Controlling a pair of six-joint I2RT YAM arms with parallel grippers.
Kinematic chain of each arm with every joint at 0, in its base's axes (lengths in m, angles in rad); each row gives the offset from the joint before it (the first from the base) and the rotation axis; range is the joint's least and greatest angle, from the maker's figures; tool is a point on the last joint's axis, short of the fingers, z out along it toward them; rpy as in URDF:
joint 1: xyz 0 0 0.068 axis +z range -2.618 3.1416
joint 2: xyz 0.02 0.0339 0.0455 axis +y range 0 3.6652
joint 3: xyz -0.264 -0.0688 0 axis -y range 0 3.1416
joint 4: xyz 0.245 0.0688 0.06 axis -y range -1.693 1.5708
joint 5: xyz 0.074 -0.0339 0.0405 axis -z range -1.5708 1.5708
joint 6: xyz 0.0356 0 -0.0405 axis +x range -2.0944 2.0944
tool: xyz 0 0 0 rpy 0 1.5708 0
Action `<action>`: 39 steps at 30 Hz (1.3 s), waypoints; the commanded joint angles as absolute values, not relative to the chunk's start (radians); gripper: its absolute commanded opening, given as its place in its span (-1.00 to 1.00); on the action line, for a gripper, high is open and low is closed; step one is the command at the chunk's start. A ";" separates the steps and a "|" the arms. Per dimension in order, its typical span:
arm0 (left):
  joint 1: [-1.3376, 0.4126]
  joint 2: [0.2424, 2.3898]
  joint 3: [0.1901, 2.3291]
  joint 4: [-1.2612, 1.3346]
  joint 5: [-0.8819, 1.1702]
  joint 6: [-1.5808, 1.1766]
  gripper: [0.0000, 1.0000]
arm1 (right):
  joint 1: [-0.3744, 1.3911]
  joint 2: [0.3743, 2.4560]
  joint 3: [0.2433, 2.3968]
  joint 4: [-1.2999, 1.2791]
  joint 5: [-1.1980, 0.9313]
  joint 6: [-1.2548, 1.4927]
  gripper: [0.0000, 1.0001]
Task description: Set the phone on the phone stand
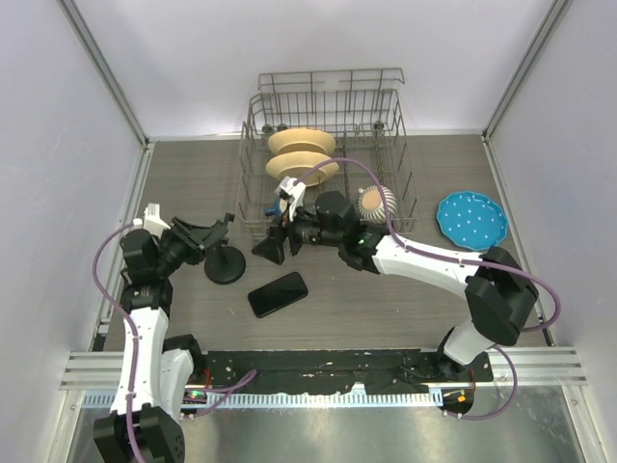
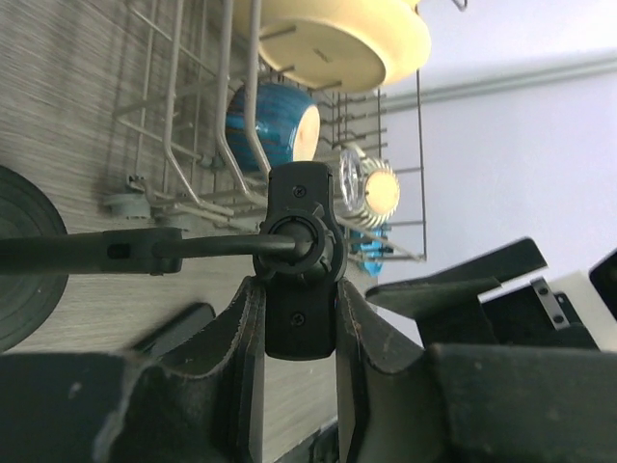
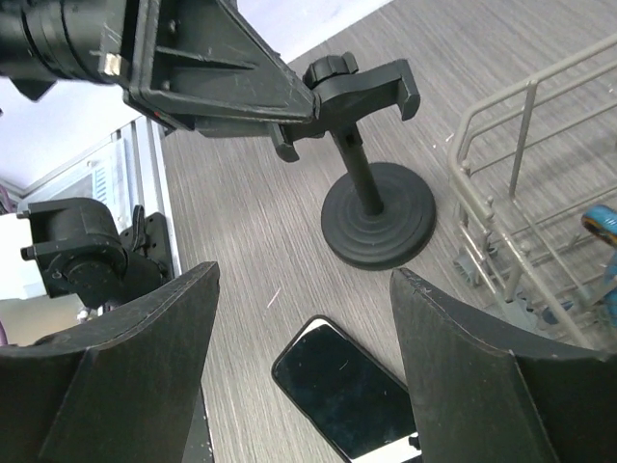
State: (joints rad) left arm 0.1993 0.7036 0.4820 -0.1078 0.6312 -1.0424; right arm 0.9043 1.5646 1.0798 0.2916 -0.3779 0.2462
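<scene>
Findings at this moment:

1. Your left gripper is clamped on the stand. Its two fingers press against either side of the clamp head, with contact visible on both sides in the left wrist view.
2. The stand's disc base rests on the table, just left of the rack. The stem rises from the base centre to the held head. The head holds nothing.
3. Your right gripper holds nothing, and its jaws are spread wide. It hangs above the table near the rack's front left corner, with the fingers pointing toward the stand.
4. The phone lies flat on the table, dark screen up. It is near the base on the side toward the arm mounts and is not touching it. In the right wrist view it appears between the spread fingers, lower down, and neither finger touches it.
5. Cream bowls stand in the rack.
6. A blue plate lies well to the right, apart from everything else.
</scene>
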 commanded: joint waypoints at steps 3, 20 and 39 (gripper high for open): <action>0.232 0.749 0.592 -0.355 0.816 -0.800 -0.77 | 0.919 1.612 1.120 0.364 -0.371 0.287 0.54; 0.183 0.618 0.860 -0.833 0.243 -0.575 0.51 | 0.897 1.867 1.412 0.368 -0.233 0.704 0.41; -0.018 0.764 0.815 -0.735 0.187 -0.684 0.59 | 0.885 2.034 1.520 0.494 -0.406 0.957 -0.06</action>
